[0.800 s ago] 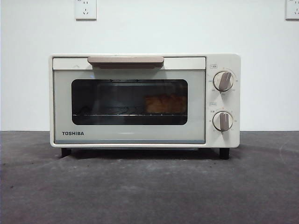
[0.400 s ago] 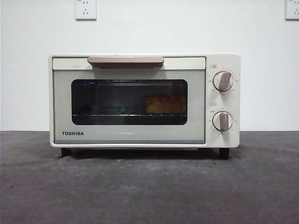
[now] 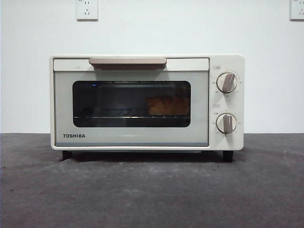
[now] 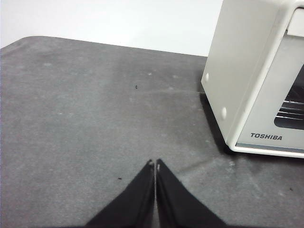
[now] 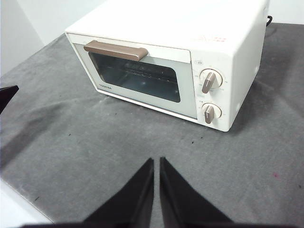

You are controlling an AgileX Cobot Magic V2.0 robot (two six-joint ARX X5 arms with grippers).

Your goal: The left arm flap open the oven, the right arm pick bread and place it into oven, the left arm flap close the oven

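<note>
door up and shut on the oven (image 3: 147, 102), bread (image 3: 167, 105) sitting on the rack behind the glass, oven toward the counter's back edge; job looks finished. left gripper (image 4: 155, 164) closed on nothing, off the oven's side; right gripper (image 5: 156, 161) nearly pinched, empty, out front. little risk left, maybe a door not fully latched. only the front view shows the bread

Oven (image 3: 142, 137): cream-white body, dark glass window, black TOSHIBA lettering | handle (image 3: 127, 61): beige-brown | two knobs (image 3: 227, 82): beige | bread (image 3: 167, 105): golden orange-brown, seen through the glass | table (image 3: 152, 194): dark grey, mottled with pale smudges | wall (image 3: 190, 28): white | fingers (image 5: 137, 199): black
</note>
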